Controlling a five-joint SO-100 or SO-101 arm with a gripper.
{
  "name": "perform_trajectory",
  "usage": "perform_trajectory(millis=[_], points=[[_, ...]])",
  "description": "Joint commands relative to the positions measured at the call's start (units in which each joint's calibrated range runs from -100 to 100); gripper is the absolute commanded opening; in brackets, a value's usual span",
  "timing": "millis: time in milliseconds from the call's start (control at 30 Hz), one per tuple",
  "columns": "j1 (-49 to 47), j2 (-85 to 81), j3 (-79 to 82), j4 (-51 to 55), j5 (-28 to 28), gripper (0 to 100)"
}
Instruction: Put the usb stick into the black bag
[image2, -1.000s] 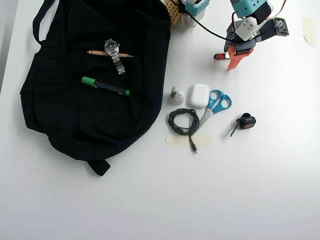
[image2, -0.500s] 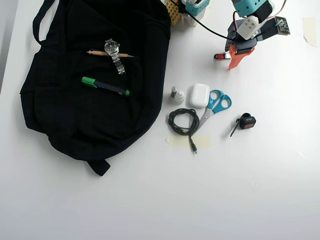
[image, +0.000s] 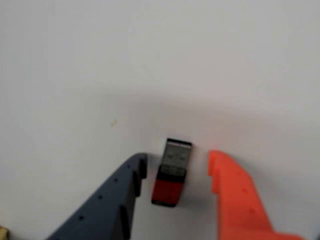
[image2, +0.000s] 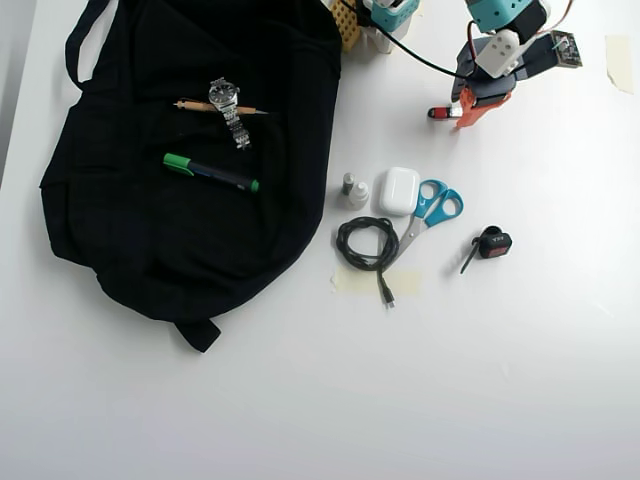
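Two claw fingers, one dark blue (image: 112, 200) and one orange (image: 237, 195), fill the bottom of the wrist view, spread apart with the usb stick (image: 171, 172) lying on the white tabletop (image: 160, 60) between them, touching neither. The claw (image: 176, 165) is open and low around the stick, silver plug pointing away from the camera.

Risks, as I judge them: the stick sits slightly askew and nearer the blue finger, so closing could push it sideways, or it could twist out if pinched near its rear end. It is small and smooth, so a shallow pinch may drop it on the long carry to the bag.

Overhead, the black bag (image2: 150, 230) lies well apart on the left side, flat and floppy. I cannot see an opening; a watch (image2: 229, 108), a thin pencil-like stick (image2: 200, 106) and a green marker (image2: 210, 172) rest on its fabric, so a release may likewise end on top, not inside. Scissors (image2: 432, 212), a white case (image2: 398, 190) and a coiled cable (image2: 366, 246) lie between, a small black-and-red gadget (image2: 493, 243) further right.
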Motion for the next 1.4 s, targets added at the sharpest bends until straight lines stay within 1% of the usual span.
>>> perform_trajectory(millis=[0,167,300,367,633,1100,1233,1367], points=[[-0.60,0.01,0.06,0.60,-0.12,14],[-0.60,-0.07,0.15,0.60,-0.12,14],[-0.52,-0.40,-0.03,0.60,-0.12,8],[-0.52,-0.48,-0.12,0.60,-0.12,8],[-0.37,0.43,0.15,0.51,-0.12,10],[-0.45,0.43,0.51,0.34,-0.12,10],[-0.52,0.43,0.15,0.26,-0.12,5],[-0.60,0.26,0.06,0.08,-0.12,3]])
